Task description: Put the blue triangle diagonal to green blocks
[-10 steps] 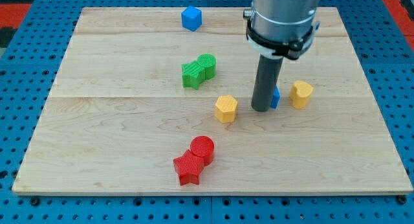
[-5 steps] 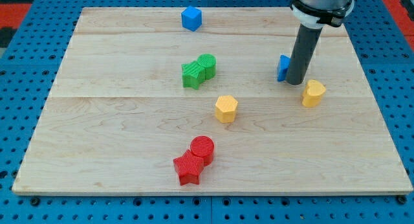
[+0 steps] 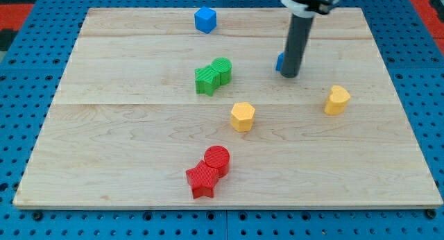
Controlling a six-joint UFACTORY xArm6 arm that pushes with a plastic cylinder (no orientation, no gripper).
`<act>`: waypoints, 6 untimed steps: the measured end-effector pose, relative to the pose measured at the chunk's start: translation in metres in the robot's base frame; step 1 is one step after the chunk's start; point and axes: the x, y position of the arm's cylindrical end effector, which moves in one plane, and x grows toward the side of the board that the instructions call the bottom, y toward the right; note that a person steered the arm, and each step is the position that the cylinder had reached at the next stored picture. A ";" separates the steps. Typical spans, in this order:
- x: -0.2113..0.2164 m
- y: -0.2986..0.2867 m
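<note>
The blue triangle is mostly hidden behind my rod; only a blue sliver shows at the rod's left side. My tip rests on the board right against it, on its right. The two green blocks, a green star and a green cylinder, touch each other left of the board's middle. The triangle lies to the right of them and slightly higher in the view.
A blue cube sits near the view's top edge of the wooden board. A yellow hexagon lies below the tip. A yellow heart-like block is at the right. A red cylinder and red star touch near the bottom.
My tip has moved up and to the left, pushing the blue triangle with it, away from the yellow blocks. The right yellow block was nudged slightly right earlier.
</note>
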 end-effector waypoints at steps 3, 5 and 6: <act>-0.059 0.042; -0.115 0.038; -0.096 -0.012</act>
